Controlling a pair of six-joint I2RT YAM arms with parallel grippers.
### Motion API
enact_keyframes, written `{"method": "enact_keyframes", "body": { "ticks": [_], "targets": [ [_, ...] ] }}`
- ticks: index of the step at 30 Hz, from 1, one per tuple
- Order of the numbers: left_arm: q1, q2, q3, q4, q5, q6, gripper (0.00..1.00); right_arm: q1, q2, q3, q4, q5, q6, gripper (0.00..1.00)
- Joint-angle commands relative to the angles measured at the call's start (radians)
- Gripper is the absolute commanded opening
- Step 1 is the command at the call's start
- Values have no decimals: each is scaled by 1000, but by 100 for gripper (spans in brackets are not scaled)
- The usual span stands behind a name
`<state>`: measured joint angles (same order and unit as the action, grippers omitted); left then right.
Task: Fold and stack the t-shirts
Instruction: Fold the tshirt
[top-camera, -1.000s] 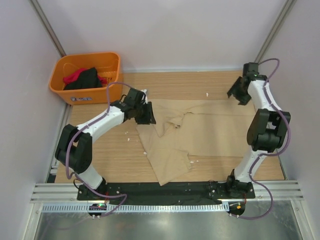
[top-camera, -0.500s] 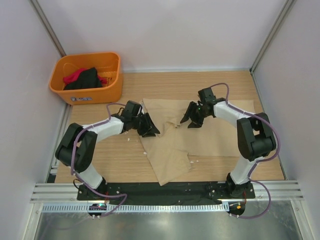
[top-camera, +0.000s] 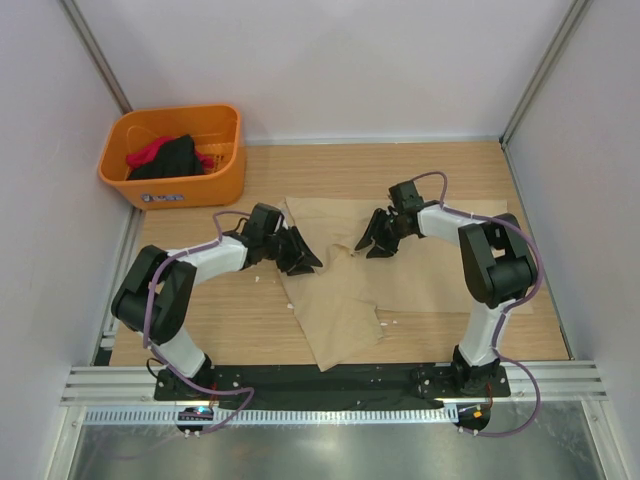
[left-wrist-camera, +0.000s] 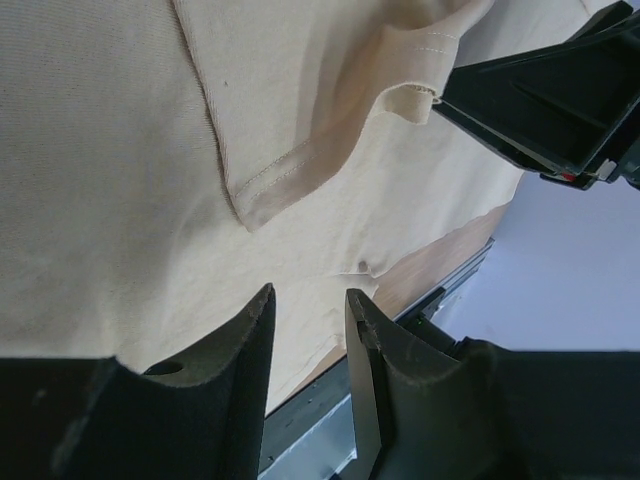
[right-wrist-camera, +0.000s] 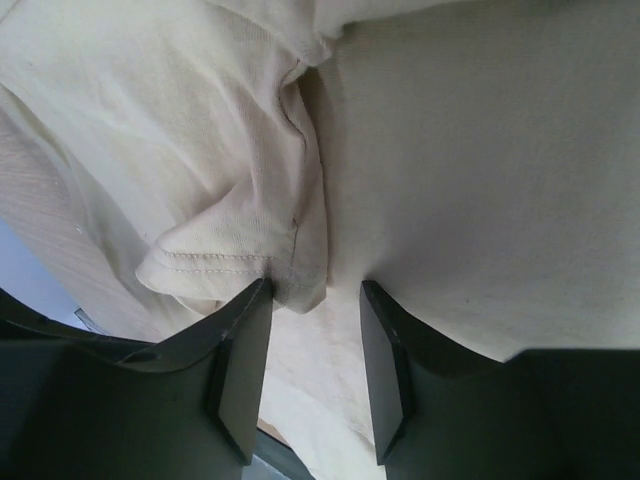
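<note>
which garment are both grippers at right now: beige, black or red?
The beige t-shirt spread on the table: left gripper and right gripper are at its crumpled middle. The black garment and red garment lie bunched in the orange basket.

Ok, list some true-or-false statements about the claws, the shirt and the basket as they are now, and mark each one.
1. The beige t-shirt lies spread on the table. True.
2. The orange basket stands at the table's near right corner. False: it stands at the far left corner.
3. The left claw and right claw are both over the shirt. True.
4. The basket is empty. False: it holds black and red clothes.
5. The right claw is clamped shut. False: the right wrist view shows its fingers apart, with a folded hem beside one of them.
</note>
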<state>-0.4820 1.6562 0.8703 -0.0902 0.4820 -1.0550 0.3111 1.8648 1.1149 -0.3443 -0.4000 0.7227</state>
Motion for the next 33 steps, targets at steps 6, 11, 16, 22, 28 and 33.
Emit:
{"method": "enact_keyframes", "body": {
  "ticks": [6,11,16,22,28,33],
  "targets": [
    [16,-22,-25,15,21,10,35,2,24,59,-11,-11,-14,15],
    [23,-16,-11,-23,9,26,38,2,-15,46,-54,7,-52,1],
    [23,23,18,-32,26,21,41,0,-26,17,-76,12,-144,4],
    [22,85,65,-66,30,23,40,-16,-24,-15,-76,10,-230,5],
    [20,122,91,-71,23,6,36,-35,-9,-6,-55,-36,-246,4],
    [3,149,122,-74,7,-20,32,-38,0,2,-44,-53,-241,4]
  ]
}}
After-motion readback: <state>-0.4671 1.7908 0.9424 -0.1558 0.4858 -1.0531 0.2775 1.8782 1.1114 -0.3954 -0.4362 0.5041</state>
